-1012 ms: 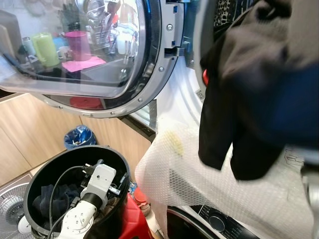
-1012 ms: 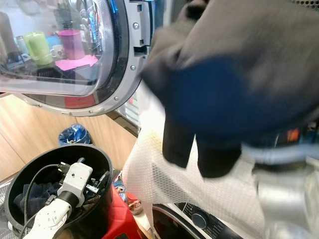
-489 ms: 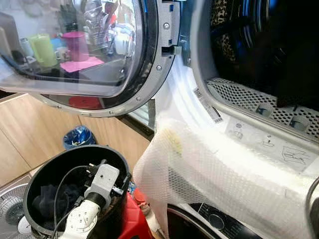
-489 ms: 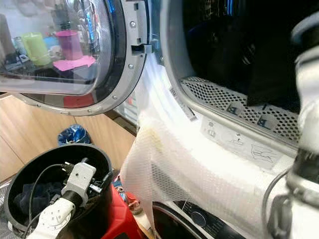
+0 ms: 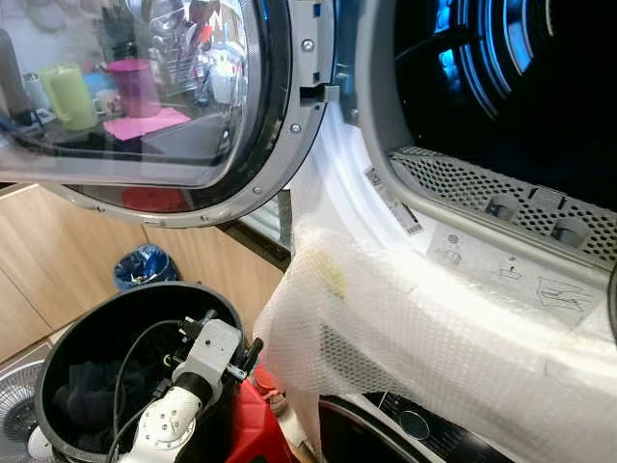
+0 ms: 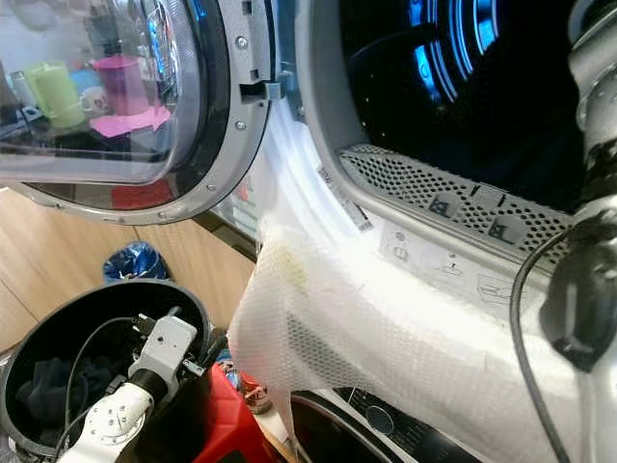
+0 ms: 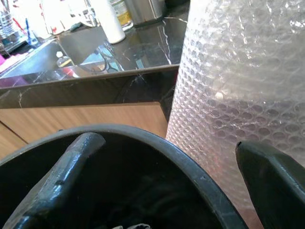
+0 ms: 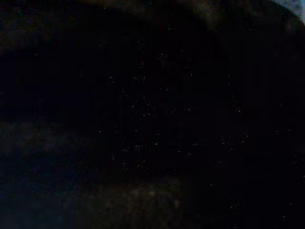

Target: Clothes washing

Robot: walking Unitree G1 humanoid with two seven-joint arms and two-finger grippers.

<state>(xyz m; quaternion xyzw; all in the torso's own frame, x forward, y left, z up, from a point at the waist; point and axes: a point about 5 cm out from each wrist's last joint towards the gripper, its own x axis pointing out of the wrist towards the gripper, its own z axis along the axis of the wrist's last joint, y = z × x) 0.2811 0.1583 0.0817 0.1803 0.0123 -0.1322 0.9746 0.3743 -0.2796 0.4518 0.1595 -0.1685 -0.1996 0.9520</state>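
Observation:
The washer drum [image 5: 521,106] stands open and dark inside, lit blue at the back. Its round glass door [image 5: 145,96] is swung out to the left. Bubble wrap [image 5: 434,338] hangs over the lower rim of the opening. At the lower left stands a black laundry basket [image 5: 58,333] with dark clothes [image 5: 82,400] in it. My left gripper [image 7: 167,143] hovers open over the basket's rim, next to the bubble wrap, holding nothing. My right arm [image 6: 598,193] reaches up into the drum at the right edge. The right wrist view is almost black.
A red object [image 5: 255,424] sits beside the basket, below the bubble wrap. A blue-lined bin [image 5: 143,265] stands by the wooden cabinets behind. A white fan [image 5: 14,424] is at the far left. A second machine's control panel [image 5: 405,424] lies under the wrap.
The dark garment that hung from my right gripper in front of the opening has gone into the drum with the arm. The left arm has shifted slightly over the basket.

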